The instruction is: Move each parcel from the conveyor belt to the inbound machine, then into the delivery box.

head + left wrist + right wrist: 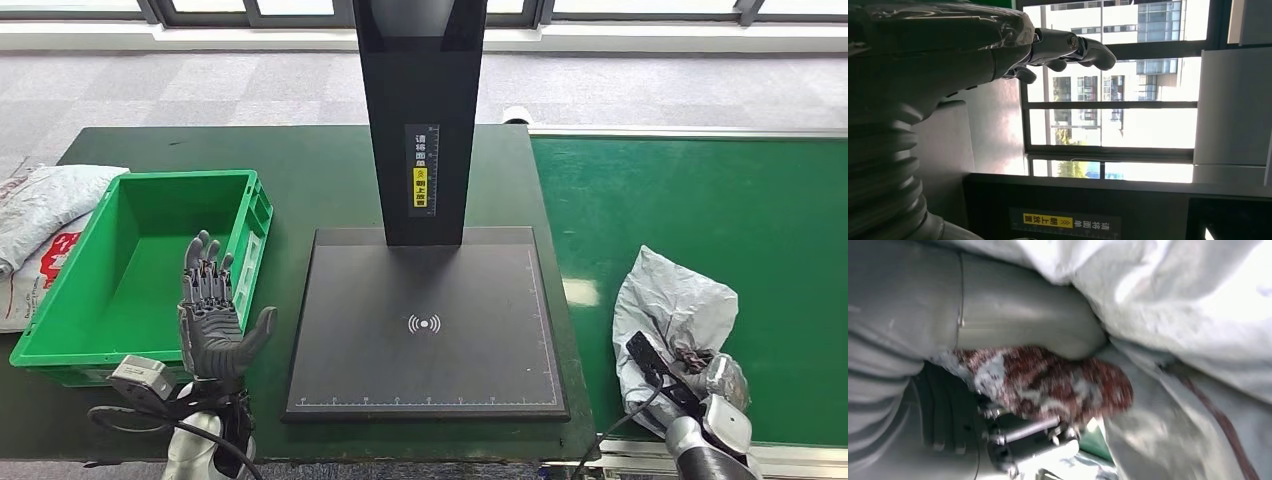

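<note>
Farthest from the black flat scanning pad of the inbound machine (pixel 425 325), on its left, white printed sacks (pixel 40 215) lie at the edge of the dark green bench (pixel 300 170). Between them and the pad stands the green plastic delivery box (pixel 245 215), which has no parcel in it. The left hand (pixel 210 315) is raised just beside the box's near corner, on the pad's side, fingers apart and holding nothing. The pad itself is bare beneath its black upright column (pixel 420 120). Right of the pad, on the bright green conveyor belt (pixel 700 200), lies the crumpled grey plastic parcel (pixel 675 310), with the right hand (pixel 695 375) closed on its near edge. The first step looks in hand: pickup. Next, the parcel must be lifted off the belt and carried left onto the pad.
</note>
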You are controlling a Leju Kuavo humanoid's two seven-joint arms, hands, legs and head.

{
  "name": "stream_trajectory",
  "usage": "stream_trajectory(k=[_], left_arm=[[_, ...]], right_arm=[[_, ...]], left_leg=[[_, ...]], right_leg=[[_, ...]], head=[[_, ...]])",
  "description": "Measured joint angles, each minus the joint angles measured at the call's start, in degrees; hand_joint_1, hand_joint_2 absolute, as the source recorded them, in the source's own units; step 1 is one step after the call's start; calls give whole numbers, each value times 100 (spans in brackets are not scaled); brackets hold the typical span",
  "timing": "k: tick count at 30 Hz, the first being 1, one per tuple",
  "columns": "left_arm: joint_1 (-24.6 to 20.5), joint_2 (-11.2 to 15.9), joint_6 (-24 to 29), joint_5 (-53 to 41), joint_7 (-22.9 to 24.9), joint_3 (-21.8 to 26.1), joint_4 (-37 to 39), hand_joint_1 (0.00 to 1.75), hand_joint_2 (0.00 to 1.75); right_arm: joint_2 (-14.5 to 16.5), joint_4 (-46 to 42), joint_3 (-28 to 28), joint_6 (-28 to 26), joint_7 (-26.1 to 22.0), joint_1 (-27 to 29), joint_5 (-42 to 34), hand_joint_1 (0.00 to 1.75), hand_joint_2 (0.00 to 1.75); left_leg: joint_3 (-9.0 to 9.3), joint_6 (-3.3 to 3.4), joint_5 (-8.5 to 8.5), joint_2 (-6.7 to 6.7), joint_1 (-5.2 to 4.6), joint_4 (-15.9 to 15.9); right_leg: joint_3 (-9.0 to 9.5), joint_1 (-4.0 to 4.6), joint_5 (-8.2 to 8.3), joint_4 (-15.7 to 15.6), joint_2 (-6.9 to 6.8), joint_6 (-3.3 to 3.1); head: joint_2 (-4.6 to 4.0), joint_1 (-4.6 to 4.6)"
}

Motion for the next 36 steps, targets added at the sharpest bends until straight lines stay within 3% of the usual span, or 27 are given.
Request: stream_trajectory(k=[4,8,11,19,36], left_arm=[[3,-9,91,-14,0,0,-3,0,175],[-4,-19,97,-42,0,0,15,0,175],[-31,-36,116,-92,0,0,51,0,175],[-88,-54,164,-122,0,0,116,0,175],[-95,-56,216,-37,0,0,128,0,175]], right_arm=[[326,-746,-9,-1155,-835,99,-198,175,175],[894,-2469,94,-1828,-1497,426,-317,175,175],[1219,-3377,361,-1879,-1568,550,-273,175,175],[1607,-4487,838,-1888,-1547,679,-205,175,175],[1740,-4842,1064,-1881,-1509,760,-201,175,175]], left_leg=[[-2,-1,2,1,0,0],[-7,-4,5,-11,3,-1],[-5,-5,5,-2,4,-2],[-8,-2,3,-2,0,-1],[-8,-2,3,-2,1,-1]], right_leg=[[-8,0,2,2,4,-2],[-10,4,1,4,-4,-3],[-14,5,-1,5,6,-3],[-13,0,0,4,2,-2],[-13,1,0,4,2,-1]], head=[[1,-1],[1,-1],[0,-1],[0,-1],[0,-1]])
